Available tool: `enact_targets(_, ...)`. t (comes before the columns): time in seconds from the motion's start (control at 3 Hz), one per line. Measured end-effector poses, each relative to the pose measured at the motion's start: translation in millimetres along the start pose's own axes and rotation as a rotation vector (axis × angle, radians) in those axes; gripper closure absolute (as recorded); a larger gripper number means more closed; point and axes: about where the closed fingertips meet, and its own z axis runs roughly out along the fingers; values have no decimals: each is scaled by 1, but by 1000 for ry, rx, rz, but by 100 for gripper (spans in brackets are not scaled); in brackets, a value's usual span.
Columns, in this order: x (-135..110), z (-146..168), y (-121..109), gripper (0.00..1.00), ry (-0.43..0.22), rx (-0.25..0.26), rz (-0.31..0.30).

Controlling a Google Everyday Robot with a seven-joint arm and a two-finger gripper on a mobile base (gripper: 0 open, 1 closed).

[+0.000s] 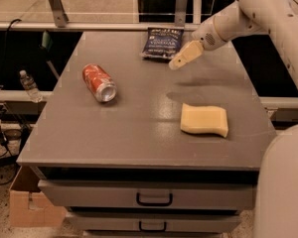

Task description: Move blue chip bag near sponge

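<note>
Camera view, Ana asks: where is the blue chip bag lying?

Ben: Flat at the far edge of the worktop, a little right of centre. The sponge sits nearer and further right, well apart from it.

Ana: And the pincer?

Ben: Just beside the bag's near right corner, slanting down toward the near left. Whether it is open or closed, I cannot tell, but it is not touching the bag.

Ana: How do you expect the bag to handle?

Ben: I'd judge it very light and soft, a crinkly film with some air inside (and probably brittle contents). It should yield under pressure, and the film is likely slippery, so it may skate along the worktop rather than lift.

Ana: So where would you take hold?

Ben: Across the puffed middle or along the near edge, wherever the film stands up off the worktop. Squeeze gently, enough to gather the film without crushing what is inside.

Ana: Anything in the way?

Ben: The red soda can lies on its side to the left, away from the line between bag and sponge.
</note>
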Motion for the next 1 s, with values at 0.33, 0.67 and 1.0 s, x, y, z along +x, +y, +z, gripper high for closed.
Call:
enact_targets(0.33, -20, 24, -1, 0, -94, 25, 38)
enact_targets(0.67, -30, 38, -13, 0, -118, 65, 50)
enact_targets(1.0, -29, 52, -25, 18, -103, 96, 82)
